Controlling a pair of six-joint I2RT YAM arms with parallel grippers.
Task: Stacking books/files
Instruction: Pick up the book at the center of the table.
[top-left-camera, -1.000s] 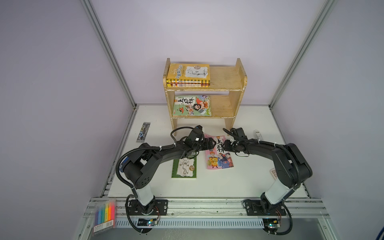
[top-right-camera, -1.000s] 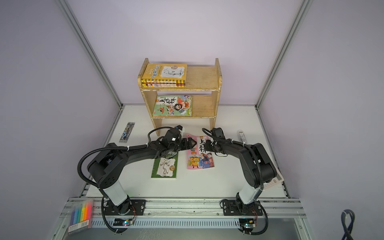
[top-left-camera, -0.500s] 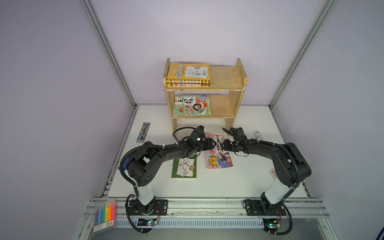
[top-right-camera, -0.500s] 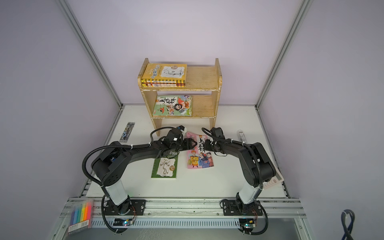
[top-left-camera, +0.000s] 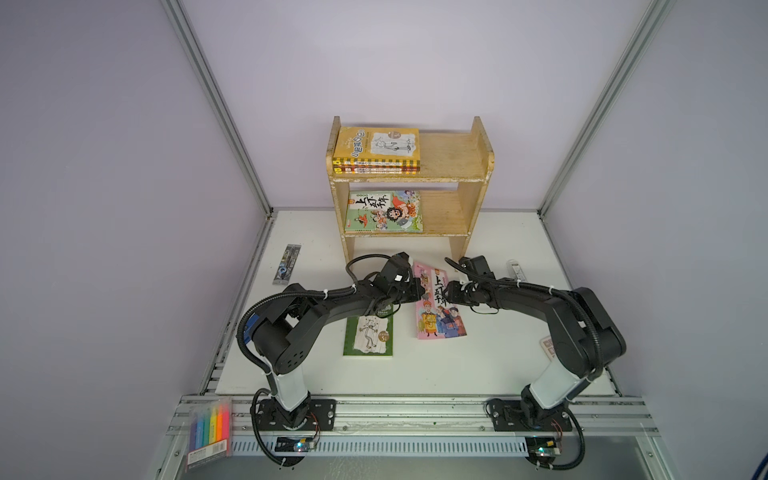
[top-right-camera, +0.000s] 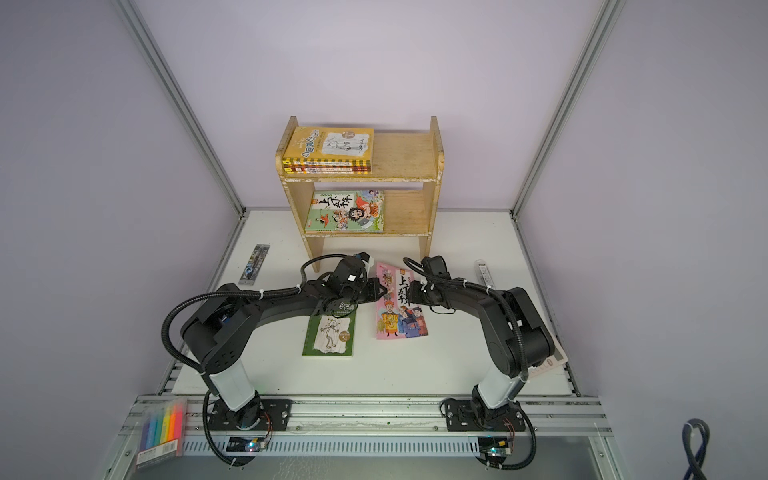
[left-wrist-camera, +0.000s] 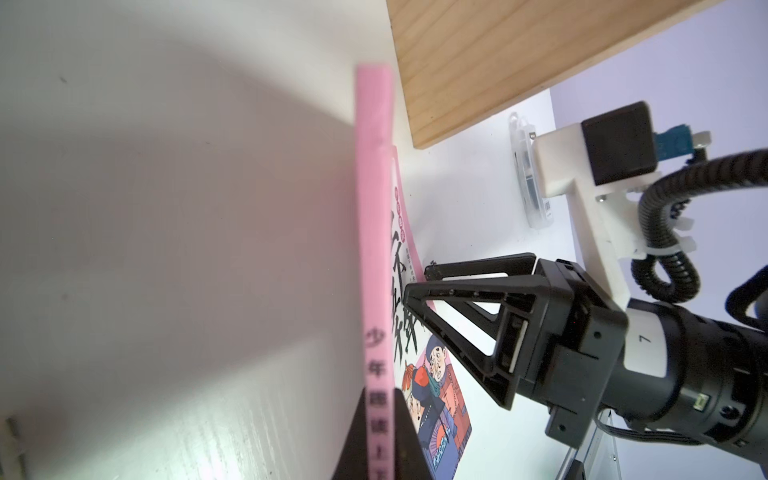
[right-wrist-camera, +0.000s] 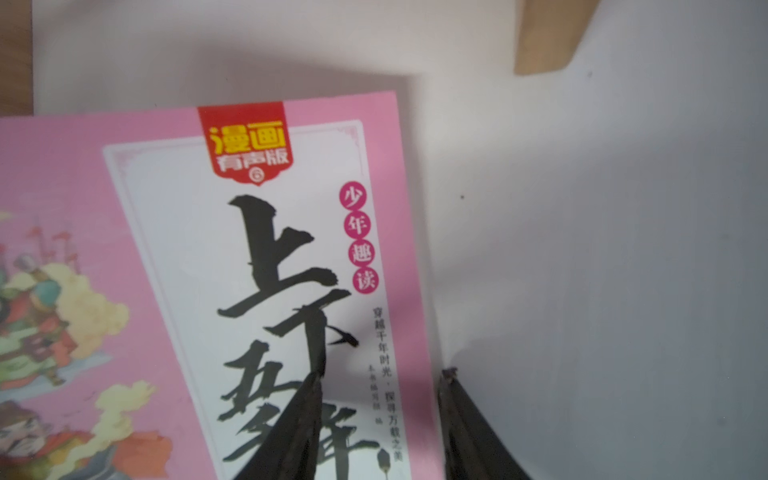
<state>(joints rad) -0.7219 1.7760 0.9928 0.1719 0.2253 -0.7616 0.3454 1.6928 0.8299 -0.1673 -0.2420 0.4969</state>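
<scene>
Change since a second ago: left tool (top-left-camera: 422, 290) has slid toward 3 o'clock onto the pink book (top-left-camera: 439, 322) and gone from wide apart to clamped; book and right arm much as they were.

Item: pink book, thin cartoon paperback with black calligraphy. Location: tilted on the table (top-left-camera: 498, 365), spine edge held up, fore-edge low, centre, just at 6 o'clock of the wooden shelf (top-left-camera: 451, 160). Long axis: 12 to 6, head a shade toward 11; title end points at the shelf, spine at 9, fore-edge at 3.

Left tool: closed on the spine, seen pinched between its fingers in the left wrist view. Right tool (top-left-camera: 448, 291): jaws apart astride the fore-edge, one finger over the cover, one over bare table; holding nothing.

Also: green sketch book (top-left-camera: 368, 334) at 9 of the pink one, apart; yellow-topped stack (top-left-camera: 376, 145) on the upper shelf board, green cartoon book (top-left-camera: 384, 212) on the lower.

Step in hand: securing the pink book. Next, likely: lift by the spine, tip it up to stand on edge in about the same spot
</scene>
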